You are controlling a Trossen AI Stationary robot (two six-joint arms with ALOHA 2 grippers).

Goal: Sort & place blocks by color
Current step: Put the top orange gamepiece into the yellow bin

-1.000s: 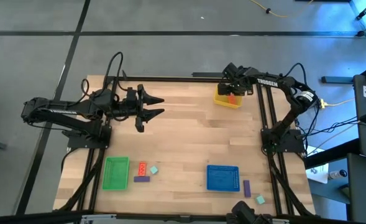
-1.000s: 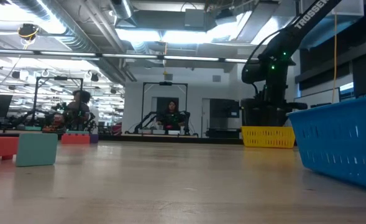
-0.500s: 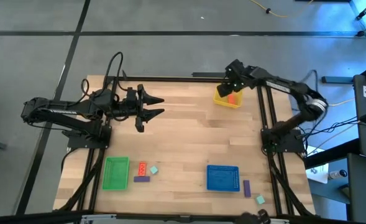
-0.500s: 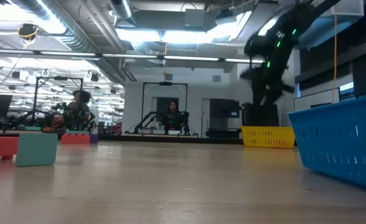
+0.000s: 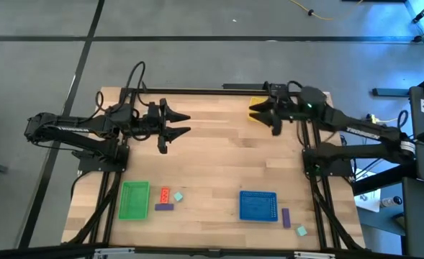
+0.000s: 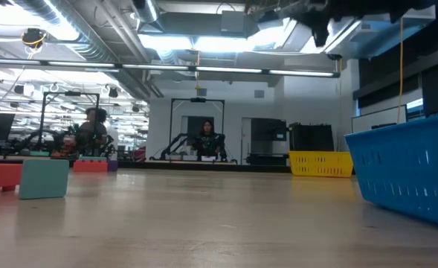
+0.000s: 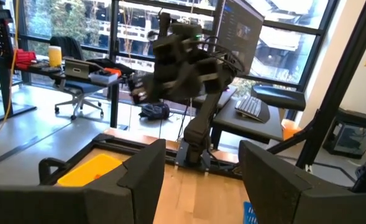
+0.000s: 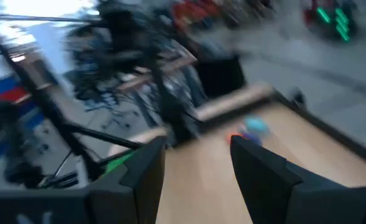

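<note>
Near the front edge of the table, an orange-red block (image 5: 164, 195), a mint cube (image 5: 178, 196) and a purple bar (image 5: 164, 206) lie beside the green tray (image 5: 134, 199). Another purple bar (image 5: 286, 217) and mint cube (image 5: 301, 231) lie right of the blue tray (image 5: 258, 206). My right gripper (image 5: 257, 114) hangs high and level over the yellow tray (image 5: 259, 101) at the far right, open and empty (image 8: 195, 168). My left gripper (image 5: 186, 122) hovers open and empty at the far left (image 7: 201, 180).
In the low view the yellow tray (image 6: 320, 163) stands on the table far off, the blue tray (image 6: 408, 175) close at the right, and a mint cube (image 6: 44, 179) at the left. Bare wood lies across the table's middle (image 5: 219, 158).
My right gripper has risen out of the yellow tray and tipped from pointing down to level, now pointing toward the table's left. Its elbow has swung farther out to the right. The orange-red block seen in the yellow tray is now hidden under the gripper.
</note>
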